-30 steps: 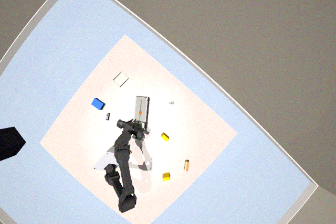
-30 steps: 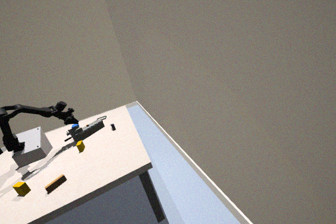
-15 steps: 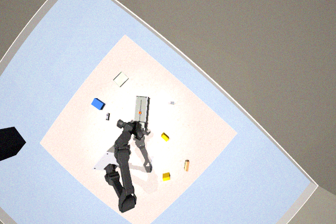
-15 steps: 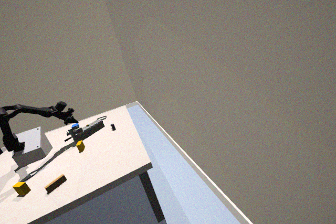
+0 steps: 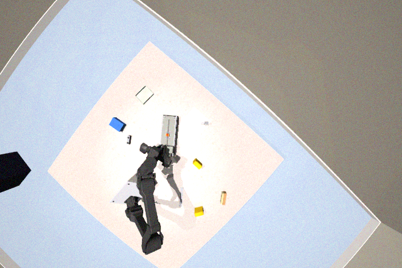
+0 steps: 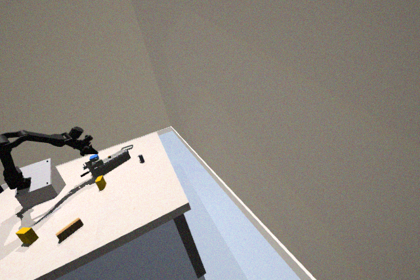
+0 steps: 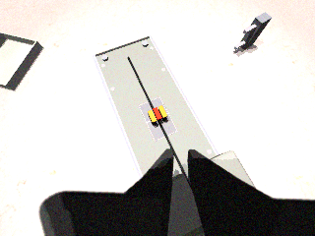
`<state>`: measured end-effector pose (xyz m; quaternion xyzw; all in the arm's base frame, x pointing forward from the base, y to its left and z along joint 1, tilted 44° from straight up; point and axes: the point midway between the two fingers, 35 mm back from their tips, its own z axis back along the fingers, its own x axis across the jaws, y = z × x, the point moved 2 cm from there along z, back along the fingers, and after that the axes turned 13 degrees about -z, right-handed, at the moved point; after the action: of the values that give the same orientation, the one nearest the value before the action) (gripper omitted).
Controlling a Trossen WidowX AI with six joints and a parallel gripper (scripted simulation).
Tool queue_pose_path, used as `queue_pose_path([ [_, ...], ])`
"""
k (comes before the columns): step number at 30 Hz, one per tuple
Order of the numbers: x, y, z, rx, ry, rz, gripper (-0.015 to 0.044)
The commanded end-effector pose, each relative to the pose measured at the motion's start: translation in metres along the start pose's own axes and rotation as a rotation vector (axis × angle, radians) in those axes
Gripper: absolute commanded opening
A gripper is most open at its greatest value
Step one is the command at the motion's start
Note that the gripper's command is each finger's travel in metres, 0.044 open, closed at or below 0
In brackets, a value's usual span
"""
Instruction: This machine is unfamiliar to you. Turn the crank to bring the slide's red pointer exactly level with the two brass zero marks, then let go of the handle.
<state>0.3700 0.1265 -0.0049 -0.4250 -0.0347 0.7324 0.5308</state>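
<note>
The machine (image 5: 165, 125) (image 6: 115, 164) (image 7: 122, 84) is a long grey box with a dark slot along its top. In the wrist view the red pointer (image 7: 157, 114) sits between two yellow brass marks (image 7: 152, 117) and looks about level with them; a small offset cannot be told. My gripper (image 6: 96, 153) (image 7: 179, 154) is nearly shut over the machine's near end, with a narrow gap between the fingertips and nothing seen held there. A dark rod (image 6: 84, 174) sticks out low at the near end. The crank handle cannot be made out clearly.
A blue block (image 5: 117, 124) and a small dark part (image 5: 129, 139) lie left of the machine. An open frame (image 5: 139, 90) lies beyond them. A small bracket (image 5: 205, 123) (image 7: 256, 33) lies right. Yellow blocks (image 5: 197, 164) (image 5: 198, 211) and an orange bar (image 5: 223, 198) lie nearer the arm's base.
</note>
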Motion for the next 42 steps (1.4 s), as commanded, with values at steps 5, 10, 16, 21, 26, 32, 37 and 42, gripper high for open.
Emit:
queue_pose_path([
  [5, -0.0001, 0.0, 0.0, 0.0, 0.001, 0.0, 0.0236],
  [10, -0.0001, 0.0, 0.0, 0.0, 0.001, 0.0, 0.0368],
  [16, -0.0001, 0.0, 0.0, 0.0, 0.001, 0.0, 0.0387],
  [21, -0.0001, 0.0, 0.0, 0.0, 0.001, 0.0, 0.0256],
  [26, -0.0001, 0.0, 0.0, 0.0, 0.001, 0.0, 0.0125],
  [32, -0.0001, 0.0, 0.0, 0.0, 0.001, 0.0, 0.0],
  [37, -0.0001, 0.0, 0.0, 0.0, 0.001, 0.0, 0.0],
  [42, 0.0, 0.0, 0.0, 0.0, 0.0, 0.0, 0.0],
])
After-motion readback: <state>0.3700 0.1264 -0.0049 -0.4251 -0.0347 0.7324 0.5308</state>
